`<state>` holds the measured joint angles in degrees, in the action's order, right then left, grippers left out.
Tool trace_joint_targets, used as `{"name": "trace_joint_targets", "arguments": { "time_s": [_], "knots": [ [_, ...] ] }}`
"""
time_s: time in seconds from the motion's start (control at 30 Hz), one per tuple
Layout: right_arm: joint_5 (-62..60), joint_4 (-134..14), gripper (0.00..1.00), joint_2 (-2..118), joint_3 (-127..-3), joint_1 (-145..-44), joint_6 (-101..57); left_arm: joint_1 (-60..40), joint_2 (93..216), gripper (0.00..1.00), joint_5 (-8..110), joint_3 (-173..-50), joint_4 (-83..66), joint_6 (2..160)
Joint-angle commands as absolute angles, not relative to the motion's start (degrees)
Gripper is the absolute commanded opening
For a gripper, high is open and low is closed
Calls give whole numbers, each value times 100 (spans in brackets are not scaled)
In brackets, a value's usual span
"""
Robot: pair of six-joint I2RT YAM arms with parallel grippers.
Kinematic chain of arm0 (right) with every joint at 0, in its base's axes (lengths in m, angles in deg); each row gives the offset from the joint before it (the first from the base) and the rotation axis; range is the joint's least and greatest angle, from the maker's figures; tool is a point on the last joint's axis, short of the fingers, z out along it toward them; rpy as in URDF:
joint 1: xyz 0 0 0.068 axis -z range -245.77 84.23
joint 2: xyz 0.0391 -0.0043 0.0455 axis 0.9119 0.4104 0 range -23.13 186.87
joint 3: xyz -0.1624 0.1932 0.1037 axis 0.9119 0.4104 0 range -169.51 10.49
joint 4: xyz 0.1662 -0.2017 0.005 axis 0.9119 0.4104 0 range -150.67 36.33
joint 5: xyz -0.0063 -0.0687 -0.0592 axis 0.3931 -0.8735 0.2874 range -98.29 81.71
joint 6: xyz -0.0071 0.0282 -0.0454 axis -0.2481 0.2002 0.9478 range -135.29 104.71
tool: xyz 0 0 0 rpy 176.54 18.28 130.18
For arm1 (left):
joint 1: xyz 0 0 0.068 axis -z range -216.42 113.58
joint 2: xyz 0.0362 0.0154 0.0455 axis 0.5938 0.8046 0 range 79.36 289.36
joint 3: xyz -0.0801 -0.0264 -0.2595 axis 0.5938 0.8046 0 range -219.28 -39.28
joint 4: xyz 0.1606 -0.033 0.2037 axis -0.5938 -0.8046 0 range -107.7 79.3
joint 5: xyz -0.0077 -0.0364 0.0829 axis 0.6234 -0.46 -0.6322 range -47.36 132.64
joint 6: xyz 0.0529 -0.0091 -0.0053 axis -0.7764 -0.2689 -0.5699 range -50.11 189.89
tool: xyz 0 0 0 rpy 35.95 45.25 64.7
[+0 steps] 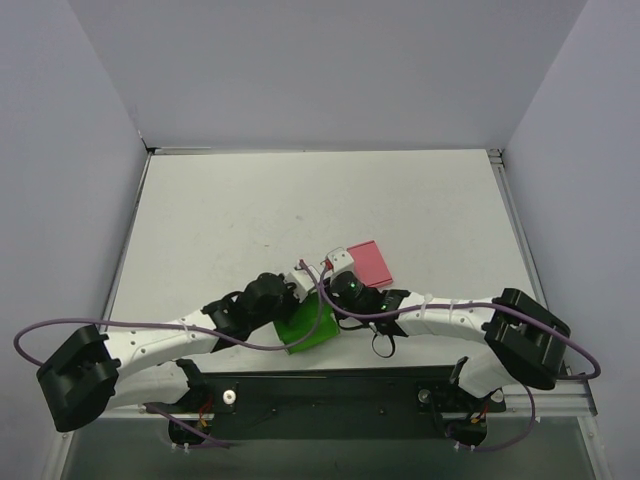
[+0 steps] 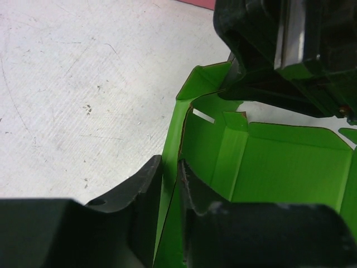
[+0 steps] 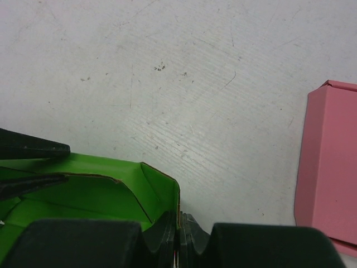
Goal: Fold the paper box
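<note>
The bright green paper box [image 1: 312,325] sits half-formed on the white table [image 1: 300,200] between both arms, its walls raised and its inside open. In the left wrist view my left gripper [image 2: 170,167] pinches one upright side wall of the paper box [image 2: 279,167], one finger outside and one inside. My right gripper [image 3: 179,220] is shut on the corner at the other end of the same wall of the paper box [image 3: 100,190]. The left gripper's dark fingers [image 3: 33,148] show at the far side. From above, the left gripper [image 1: 298,308] and right gripper [image 1: 328,303] meet over the box.
A flat pink box [image 1: 370,262] lies just beyond the right wrist, close to the green one, and fills the right edge of the right wrist view [image 3: 329,173]. Grey walls enclose the table on three sides. A black base rail [image 1: 330,395] runs along the near edge.
</note>
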<state>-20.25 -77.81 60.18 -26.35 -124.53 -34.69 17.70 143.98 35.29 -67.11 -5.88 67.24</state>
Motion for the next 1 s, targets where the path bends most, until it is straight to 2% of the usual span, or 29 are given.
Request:
{"name": "trace_joint_targets", "arguments": {
  "time_s": [0.0,0.03,0.07,0.17,0.3,0.43,0.53,0.77,0.87,0.97],
  "knots": [
    [-1901,-7561,11,5686,-2739,-12387,-3568,1930,14501,19,3403,-6995,-393,6532],
    [-1883,-7482,17,5650,-2765,-12369,-3672,1982,14519,17,3351,-6995,-393,6523],
    [-1857,-7316,29,5554,-2791,-12343,-3708,2000,14537,14,3298,-7012,-393,6506],
    [-1796,-6895,46,5213,-2809,-12264,-3945,2061,14607,7,3122,-7039,-376,6497],
    [-1716,-6305,56,4483,-2730,-12028,-4314,2220,14686,0,2929,-6960,-139,6444],
    [-1550,-5777,58,3744,-2607,-11710,-5034,2457,14695,0,2683,-6644,414,6374],
    [-1287,-5715,56,3462,-2598,-11640,-5553,2746,14651,0,2428,-6266,1047,6251],
    [-681,-5776,21,3882,-3063,-11648,-6363,3468,14519,0,1584,-5721,2146,5742],
    [-460,-5856,13,4216,-3213,-11666,-6459,3591,14458,0,1347,-5633,2278,5653],
    [-266,-6005,10,4497,-3336,-11745,-6451,3661,14396,0,1224,-5554,2366,5592]
  ]
}}
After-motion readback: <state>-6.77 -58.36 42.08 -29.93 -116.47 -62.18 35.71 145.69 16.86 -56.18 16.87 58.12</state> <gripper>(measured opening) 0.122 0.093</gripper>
